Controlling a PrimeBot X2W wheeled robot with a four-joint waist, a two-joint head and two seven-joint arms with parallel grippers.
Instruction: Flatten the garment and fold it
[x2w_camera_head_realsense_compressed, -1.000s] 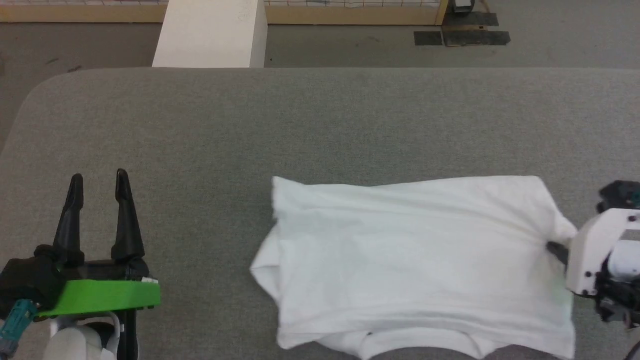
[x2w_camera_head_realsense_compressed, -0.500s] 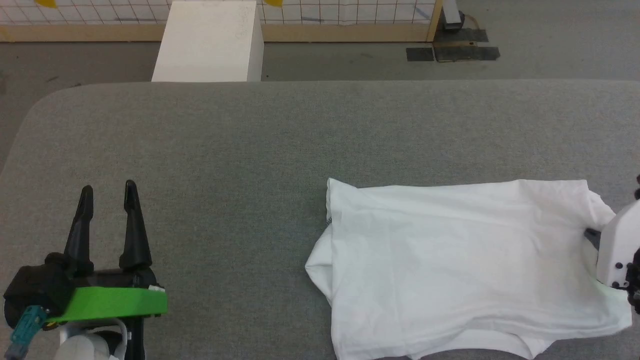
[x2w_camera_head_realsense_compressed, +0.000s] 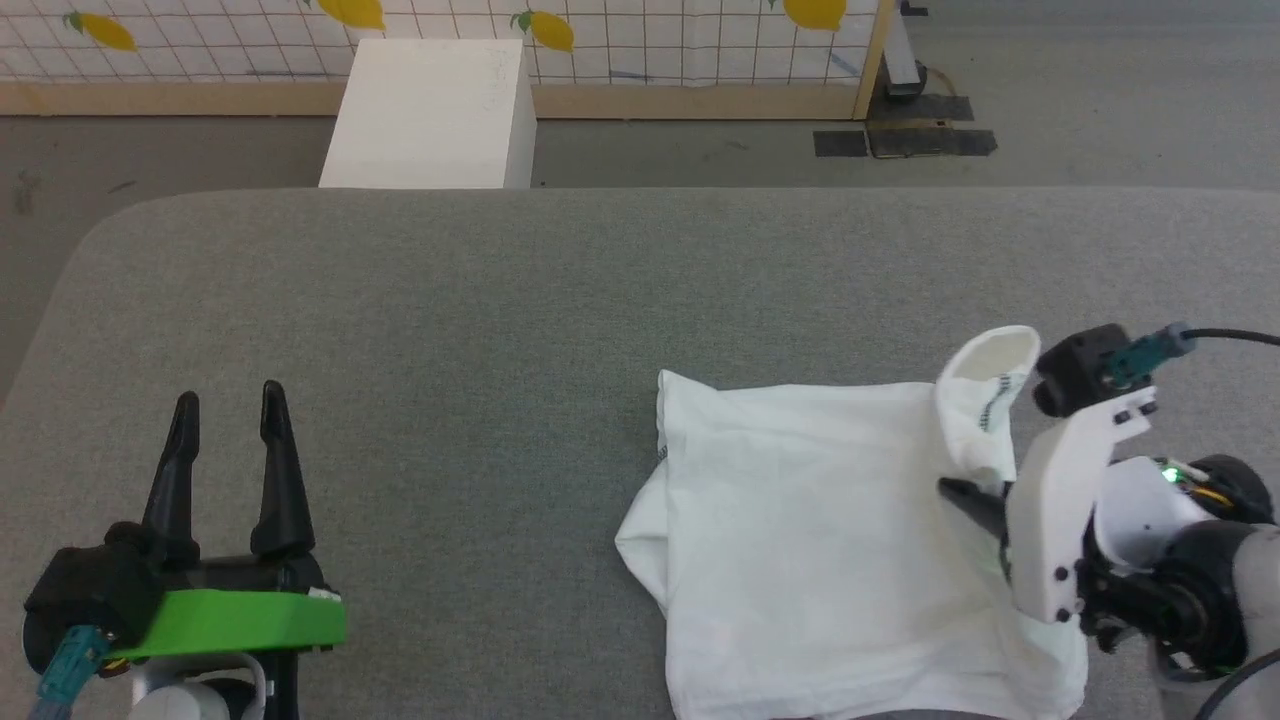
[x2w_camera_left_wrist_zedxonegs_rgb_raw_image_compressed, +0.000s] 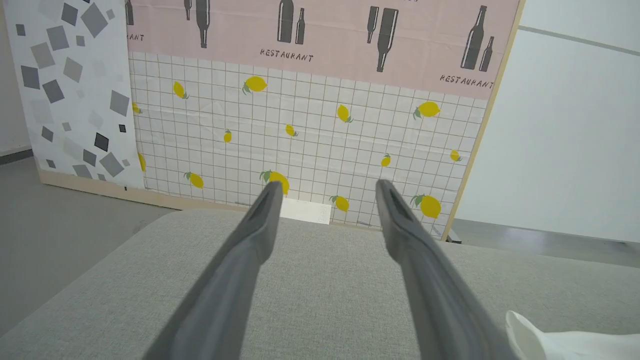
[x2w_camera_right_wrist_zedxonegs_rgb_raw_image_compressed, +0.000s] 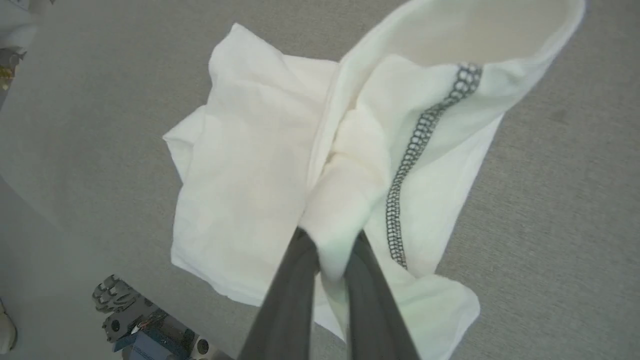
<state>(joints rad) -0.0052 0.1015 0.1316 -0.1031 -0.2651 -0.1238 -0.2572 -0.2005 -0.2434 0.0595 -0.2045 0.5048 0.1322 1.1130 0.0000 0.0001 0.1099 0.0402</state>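
Shirt (x2w_camera_head_realsense_compressed: 820, 540), white and short-sleeved, on right half of grey padded desk (x2w_camera_head_realsense_compressed: 450, 300), near front edge, mostly flat yet already part-folded. Right-hand edge raised off the cloth below and arched leftward over the body, dark zigzag seam (x2w_camera_right_wrist_zedxonegs_rgb_raw_image_compressed: 420, 150) showing on the lifted flap. Right claw (x2w_camera_right_wrist_zedxonegs_rgb_raw_image_compressed: 330, 240) pinched tight on that bunched fabric, cloth squeezed between both dark fingers. Left claw (x2w_camera_head_realsense_compressed: 228, 400) spread wide, holding nothing, poised over bare desk well apart from the shirt. White box (x2w_camera_head_realsense_compressed: 430, 115) on floor beyond the far edge.

Likely risks from here:
- thin pinch slipping loose mid-fold, dropping the flap in a crumpled heap
- single-point hold letting the flap twist or sag, leaving a crooked crease
- lower layers dragged along, with no second claw pinning them
- loose fold at left edge bunching underneath
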